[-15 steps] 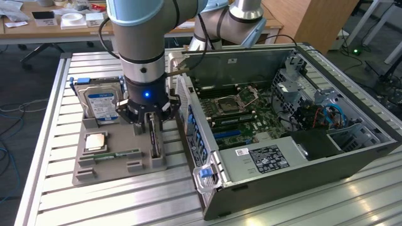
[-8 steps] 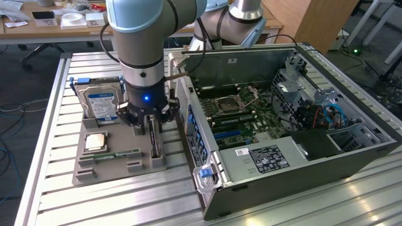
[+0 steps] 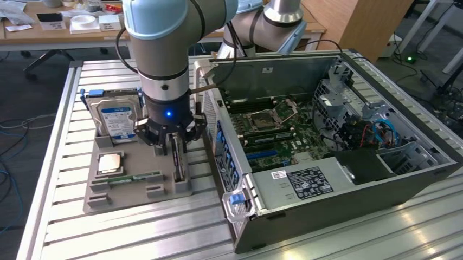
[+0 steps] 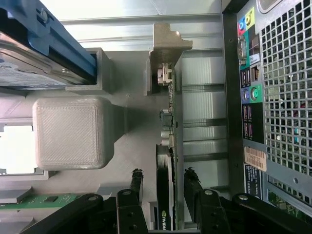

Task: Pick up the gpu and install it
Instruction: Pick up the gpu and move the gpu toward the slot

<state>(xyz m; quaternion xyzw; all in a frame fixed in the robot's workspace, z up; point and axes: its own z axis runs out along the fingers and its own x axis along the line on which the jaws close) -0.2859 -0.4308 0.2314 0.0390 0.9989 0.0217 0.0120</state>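
Within the wide gripper [image 4: 164, 172], the gpu [image 4: 168, 141]

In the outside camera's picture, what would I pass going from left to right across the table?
From the left: hard drive → gpu → motherboard → blue cables.

Spread fingers [image 3: 194, 133] astride upright gpu [image 3: 177, 162]

Robot arm [image 3: 165, 54]: the grey forearm stands vertical above the tabletop [image 3: 65, 227], the wrist [image 3: 166, 97] pointing straight down, a blue light [image 3: 168, 114] lit on its housing. The claw [image 3: 172, 143] [image 4: 164, 178] hangs tip-down; its two dark fingers [image 4: 138, 176] stand parallel and spread apart, jaws open.
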